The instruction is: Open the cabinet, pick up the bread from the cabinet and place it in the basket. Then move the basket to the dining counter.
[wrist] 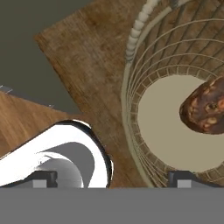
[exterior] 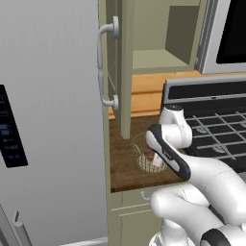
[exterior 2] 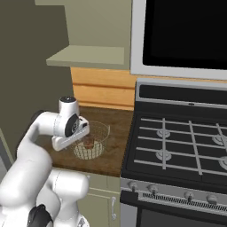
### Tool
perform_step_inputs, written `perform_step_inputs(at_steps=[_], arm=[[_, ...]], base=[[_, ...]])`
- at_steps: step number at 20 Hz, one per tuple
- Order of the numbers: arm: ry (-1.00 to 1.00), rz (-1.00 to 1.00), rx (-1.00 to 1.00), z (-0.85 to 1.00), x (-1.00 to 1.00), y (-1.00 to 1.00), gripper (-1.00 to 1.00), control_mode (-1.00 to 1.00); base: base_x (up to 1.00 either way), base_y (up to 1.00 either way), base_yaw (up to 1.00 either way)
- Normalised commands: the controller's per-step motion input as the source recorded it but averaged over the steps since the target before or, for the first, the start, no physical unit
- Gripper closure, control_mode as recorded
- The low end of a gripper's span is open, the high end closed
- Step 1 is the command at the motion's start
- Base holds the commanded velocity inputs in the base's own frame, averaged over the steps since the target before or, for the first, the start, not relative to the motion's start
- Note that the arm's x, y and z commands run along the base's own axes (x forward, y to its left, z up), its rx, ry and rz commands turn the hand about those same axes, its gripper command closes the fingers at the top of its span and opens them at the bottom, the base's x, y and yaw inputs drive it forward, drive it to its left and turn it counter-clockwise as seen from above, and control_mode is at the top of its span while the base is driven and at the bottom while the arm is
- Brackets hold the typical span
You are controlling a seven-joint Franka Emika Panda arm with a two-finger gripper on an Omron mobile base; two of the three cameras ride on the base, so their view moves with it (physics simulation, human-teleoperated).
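The cabinet door (exterior: pixel 115 57) stands swung open, its curved silver handle (exterior: pixel 102 62) facing left and a bare shelf (exterior: pixel 156 60) inside. The wire basket (exterior 2: pixel 92 142) sits on the short dark wood worktop (exterior: pixel 124 168) below. The brown bread (wrist: pixel 204 110) lies on the basket's pale base (wrist: pixel 168 131). My gripper (wrist: pixel 113 179) hangs open over the basket's near rim (wrist: pixel 131 83), one fingertip (wrist: pixel 183 179) inside the wires and the other outside. It holds nothing. The dining counter is out of view.
A black stove (exterior 2: pixel 177 142) with grates borders the worktop on the right, under a microwave (exterior 2: pixel 186 35). A grey fridge (exterior: pixel 48 120) rises on the left. Below the worktop is a low cupboard with a hook handle (exterior: pixel 142 195).
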Motion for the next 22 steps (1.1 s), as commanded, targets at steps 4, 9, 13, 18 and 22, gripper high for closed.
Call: perform_step_inputs(at_steps=[4, 9, 13, 18, 22], arm=[[0.01, 0.00, 0.00, 0.00, 0.54, 0.29, -1.00, -1.00], [0.07, 0.00, 0.00, -0.13, 0.30, 0.08, -1.00, -1.00], [0.07, 0.00, 0.00, -0.34, 0.12, 0.00, -1.00, -1.00], [0.02, 0.00, 0.00, -0.33, 0.10, 0.00, -1.00, -1.00], [0.00, 0.00, 0.00, -0.37, 0.00, 0.00, -1.00, -1.00]], base=[[0.00, 0.00, 0.00], [0.00, 0.00, 0.00], [0.00, 0.00, 0.00], [0.00, 0.00, 0.00], [0.00, 0.00, 0.00]])
